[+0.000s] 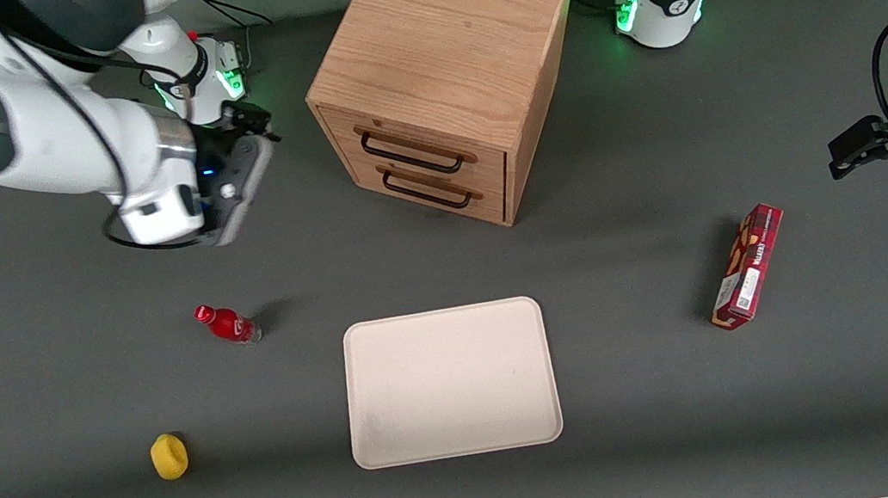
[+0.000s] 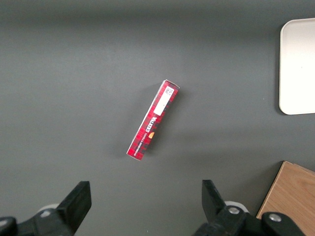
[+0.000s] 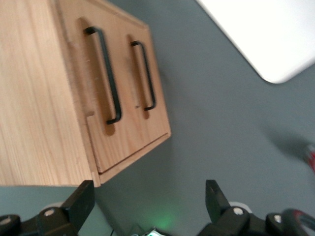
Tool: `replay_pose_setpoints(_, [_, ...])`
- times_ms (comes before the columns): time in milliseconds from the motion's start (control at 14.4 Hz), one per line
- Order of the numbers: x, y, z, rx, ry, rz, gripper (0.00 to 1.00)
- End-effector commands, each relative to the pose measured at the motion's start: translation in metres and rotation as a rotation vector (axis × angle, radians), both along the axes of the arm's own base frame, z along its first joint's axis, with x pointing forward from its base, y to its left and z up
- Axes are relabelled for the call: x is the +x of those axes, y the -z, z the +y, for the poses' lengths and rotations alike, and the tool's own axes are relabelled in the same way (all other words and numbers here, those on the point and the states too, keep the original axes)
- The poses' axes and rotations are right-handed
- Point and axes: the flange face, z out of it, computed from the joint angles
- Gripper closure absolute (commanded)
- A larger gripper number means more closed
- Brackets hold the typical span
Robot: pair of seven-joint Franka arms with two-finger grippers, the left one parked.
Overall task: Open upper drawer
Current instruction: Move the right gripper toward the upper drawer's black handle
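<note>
The oak cabinet (image 1: 440, 32) stands at the back middle of the table. Its upper drawer (image 1: 429, 140) is shut flush, with a wide black bar handle (image 1: 409, 152). The bottom drawer (image 1: 431, 190) below it is shut too. My right gripper (image 1: 255, 125) hangs open and empty above the table, beside the cabinet toward the working arm's end, apart from it. In the right wrist view the open gripper (image 3: 149, 201) faces the cabinet's front corner, and the upper drawer's handle (image 3: 106, 73) and the bottom one (image 3: 144, 73) both show, untouched.
A beige tray (image 1: 458, 438) lies nearer the front camera than the cabinet. A red bottle (image 1: 228, 323) and a yellow object (image 1: 169, 457) lie toward the working arm's end. A red box (image 1: 748, 265) lies toward the parked arm's end, also in the left wrist view (image 2: 152, 120).
</note>
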Motion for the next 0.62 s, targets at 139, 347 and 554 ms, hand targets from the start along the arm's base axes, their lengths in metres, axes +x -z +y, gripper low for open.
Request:
replay_pose_setpoints(139, [0.002, 0.024, 0.047, 0.097, -0.105, 0.007, 0.0])
replay_pose_setpoints(347, [0.006, 0.063, 0.08, 0.137, -0.119, 0.035, 0.0])
replay_pose_setpoints(554, [0.006, 0.098, 0.097, 0.153, -0.1, 0.02, 0.0])
